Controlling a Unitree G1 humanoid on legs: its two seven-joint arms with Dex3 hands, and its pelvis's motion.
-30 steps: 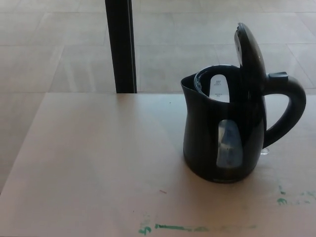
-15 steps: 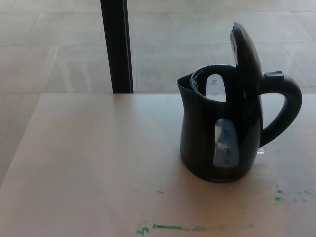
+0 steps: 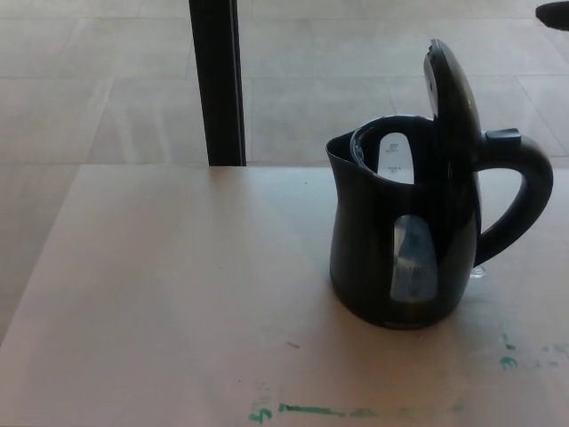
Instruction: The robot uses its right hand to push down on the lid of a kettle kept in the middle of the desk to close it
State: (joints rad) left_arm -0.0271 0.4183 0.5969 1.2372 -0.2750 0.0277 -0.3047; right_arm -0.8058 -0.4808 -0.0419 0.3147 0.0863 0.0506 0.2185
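In the head view, a black electric kettle (image 3: 400, 240) stands upright on the pale wooden desk (image 3: 178, 294), right of the picture's centre and towards the desk's far edge. Its lid (image 3: 452, 93) is up, standing nearly vertical on the hinge at the handle side, so the round mouth of the body is open and the pale inside wall shows through it. The spout (image 3: 336, 153) points to the picture's left and the looped handle (image 3: 524, 200) to the right, with a small button (image 3: 502, 136) on top of the handle just beside the hinge. A translucent water window (image 3: 414, 260) runs down the near side of the body. At the top right corner a small dark shape (image 3: 555, 12) enters the picture, well above the lid and apart from it; it may be part of the right hand, but too little shows to tell, and how its fingers stand cannot be told. The left hand does not show. Green marks (image 3: 320, 411) streak the desk's near edge, and a black post (image 3: 218, 82) rises behind the desk against the tiled floor (image 3: 107, 80).
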